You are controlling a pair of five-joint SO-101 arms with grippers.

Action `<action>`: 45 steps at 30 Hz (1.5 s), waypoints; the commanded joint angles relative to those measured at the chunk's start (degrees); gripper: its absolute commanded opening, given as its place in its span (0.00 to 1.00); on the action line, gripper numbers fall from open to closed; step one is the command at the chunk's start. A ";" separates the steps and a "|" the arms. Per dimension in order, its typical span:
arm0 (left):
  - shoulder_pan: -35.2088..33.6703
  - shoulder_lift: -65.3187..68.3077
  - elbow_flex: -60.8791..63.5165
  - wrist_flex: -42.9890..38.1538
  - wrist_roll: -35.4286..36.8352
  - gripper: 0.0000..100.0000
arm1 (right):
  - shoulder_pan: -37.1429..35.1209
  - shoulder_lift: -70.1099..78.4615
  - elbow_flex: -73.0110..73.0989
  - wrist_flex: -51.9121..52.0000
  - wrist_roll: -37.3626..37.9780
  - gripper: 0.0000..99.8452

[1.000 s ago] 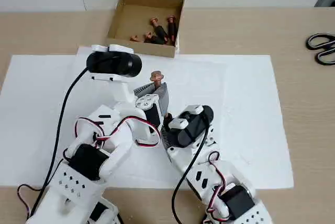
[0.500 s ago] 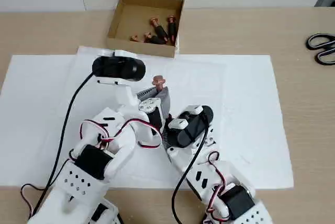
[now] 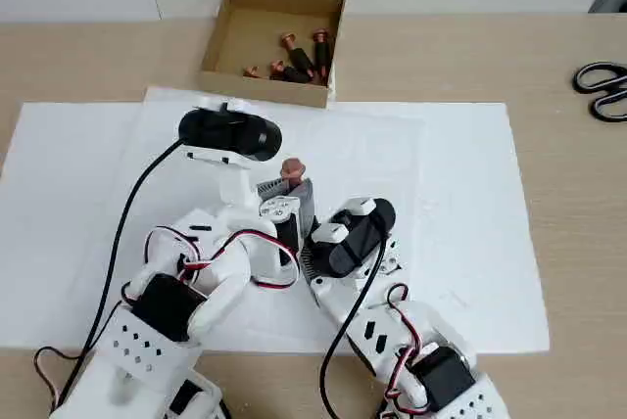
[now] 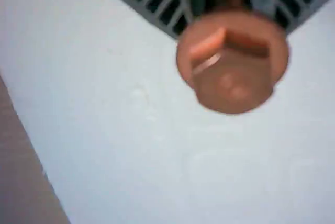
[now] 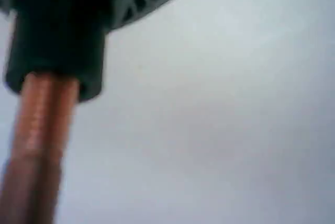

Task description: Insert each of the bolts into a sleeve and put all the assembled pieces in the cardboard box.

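Bolt (image 4: 230, 62): coppery metal, dull sheen. Sleeve (image 5: 57, 41): matt blk. Cardboard box (image 3: 263, 88): raw brown. Sheet (image 3: 470, 194): smooth white paper. Table (image 3: 573, 243): matt wood-look.

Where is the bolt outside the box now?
In the high view the bolt is held in the left hand over the white paper, in front of the cardboard box, its shank inside the sleeve.

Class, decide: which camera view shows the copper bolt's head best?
The left wrist view: the bolt turns its hex head straight to the camera. The high view shows the head small, from above. The right wrist view gives a copper shaft meeting the black sleeve.
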 commanded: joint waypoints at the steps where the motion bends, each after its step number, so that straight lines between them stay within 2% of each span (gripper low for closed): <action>1: 0.00 -0.79 -2.07 1.76 -0.70 0.01 | 1.27 -1.19 -2.29 -1.36 -0.44 0.00; 6: 2.55 -0.26 -0.75 1.49 -1.23 0.01 | 1.27 -1.19 -2.29 -1.36 -0.44 0.00; 12: 3.96 -0.35 5.32 -3.87 -4.84 0.01 | 1.27 -1.19 -2.29 -1.36 -0.44 0.00; 19: 3.96 -0.35 5.49 -2.99 -5.01 0.01 | 1.27 -1.19 -2.29 -1.27 -0.44 0.00; 25: 4.22 -0.70 5.23 1.49 -6.24 0.12 | 1.27 -1.19 -2.29 -1.27 -0.44 0.00; 32: 4.04 -0.79 3.65 1.93 -6.24 0.13 | 1.27 -1.19 -2.20 -1.19 -0.44 0.00; 37: 1.76 -0.79 -6.11 10.46 -6.24 0.13 | 1.27 -1.10 -2.20 -1.19 -0.44 0.00; 42: -5.01 -0.79 -14.99 20.04 -6.95 0.17 | 1.27 -1.10 -2.20 -1.19 -0.35 0.00; 45: -11.25 -0.79 -16.75 23.82 -15.56 0.22 | 1.36 -1.01 -2.20 -1.19 -0.35 0.00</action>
